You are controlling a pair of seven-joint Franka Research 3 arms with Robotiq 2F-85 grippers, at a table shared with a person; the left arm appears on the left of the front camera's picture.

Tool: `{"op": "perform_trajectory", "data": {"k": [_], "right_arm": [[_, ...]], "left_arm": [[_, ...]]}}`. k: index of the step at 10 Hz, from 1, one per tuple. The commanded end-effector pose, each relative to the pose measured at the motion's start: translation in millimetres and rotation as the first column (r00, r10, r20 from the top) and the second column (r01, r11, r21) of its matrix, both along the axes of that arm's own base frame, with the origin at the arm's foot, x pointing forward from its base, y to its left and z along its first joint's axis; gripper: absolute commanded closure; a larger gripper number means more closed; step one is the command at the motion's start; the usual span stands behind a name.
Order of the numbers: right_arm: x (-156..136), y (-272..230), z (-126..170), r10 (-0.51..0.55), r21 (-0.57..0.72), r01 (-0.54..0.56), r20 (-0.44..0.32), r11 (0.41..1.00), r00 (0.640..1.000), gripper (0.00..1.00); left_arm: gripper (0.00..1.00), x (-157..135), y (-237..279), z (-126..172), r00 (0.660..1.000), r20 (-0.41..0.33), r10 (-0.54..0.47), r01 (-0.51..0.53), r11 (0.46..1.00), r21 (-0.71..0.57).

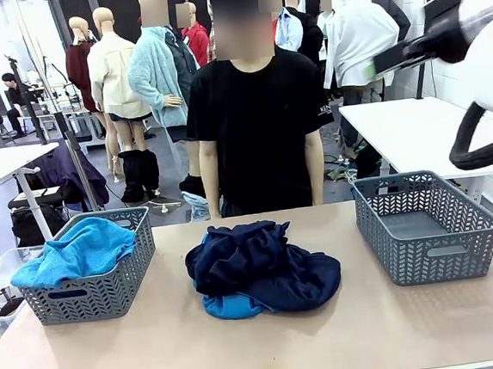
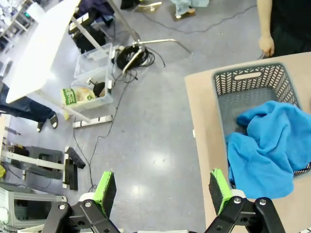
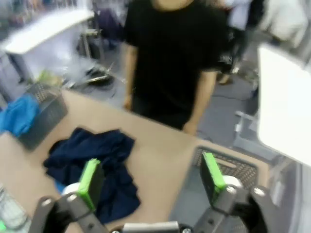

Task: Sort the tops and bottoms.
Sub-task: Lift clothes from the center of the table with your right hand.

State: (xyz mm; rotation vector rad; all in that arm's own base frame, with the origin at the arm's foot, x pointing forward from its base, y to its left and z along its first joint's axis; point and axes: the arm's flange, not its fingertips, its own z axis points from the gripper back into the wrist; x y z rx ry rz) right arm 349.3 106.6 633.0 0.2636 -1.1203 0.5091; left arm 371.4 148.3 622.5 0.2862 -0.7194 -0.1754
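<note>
My left gripper (image 2: 163, 188) and right gripper (image 3: 150, 180) gaped open, empty. Navy bottoms (image 1: 262, 259) lay heaped at the middle of the table (image 1: 115, 360), over a blue top (image 1: 229, 306). Soft, light, floppy: I'd pinch a raised fold.

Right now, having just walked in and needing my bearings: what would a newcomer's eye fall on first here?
The dark navy heap in the middle of the table, with a bright blue shirt peeking out under its near edge. Next, another blue shirt spilling over the left grey basket, across from the right basket; a person in a black T-shirt stands at the far side.
</note>
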Motion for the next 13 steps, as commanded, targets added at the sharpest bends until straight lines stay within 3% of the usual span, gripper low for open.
{"op": "perform_trajectory", "data": {"k": [1, 3, 4, 5, 6, 10, 11, 13], "right_arm": [[22.4, 25.9, -14.1, 0.27, -0.178, -0.277, -0.061, 0.944, 0.961, 0.0], [34.9, 97.9, -52.8, 0.316, -0.324, -0.358, -0.177, 0.876, 0.932, 0.0], [40.5, 121.4, -76.6, 0.323, -0.379, -0.373, -0.192, 0.847, 0.927, 0.0], [47.9, 124.9, -88.3, 0.265, -0.406, -0.298, -0.137, 0.864, 0.955, 0.0], [15.0, 111.9, -73.5, 0.323, -0.304, -0.375, -0.206, 0.876, 0.923, 0.0], [15.0, 111.9, -73.5, 0.323, -0.304, -0.375, -0.206, 0.876, 0.923, 0.0], [17.6, 117.7, -68.1, 0.304, -0.306, -0.352, -0.196, 0.884, 0.932, 0.0], [62.4, 156.6, -68.3, 0.378, -0.398, -0.456, -0.262, 0.796, 0.888, 0.0]], "left_arm": [[0.0, -0.3, -0.9, 4.8, 1.0, 0.009, 0.013, -0.013, 1.0, 0.001], [0.0, -0.3, -0.9, 4.8, 1.0, 0.009, 0.013, -0.013, 1.0, 0.001], [0.0, -0.3, -0.9, 4.8, 1.0, 0.009, 0.013, -0.013, 1.0, 0.001], [0.0, -0.3, -0.9, 4.8, 1.0, 0.009, 0.013, -0.013, 1.0, 0.001], [0.0, -0.3, -0.9, 4.8, 1.0, 0.009, 0.013, -0.013, 1.0, 0.001], [0.0, -0.3, -0.9, 4.8, 1.0, 0.009, 0.013, -0.013, 1.0, 0.001], [0.0, -0.3, -0.9, 4.8, 1.0, 0.009, 0.013, -0.013, 1.0, 0.001], [0.0, -0.3, -0.9, 4.8, 1.0, 0.009, 0.013, -0.013, 1.0, 0.001]]}}
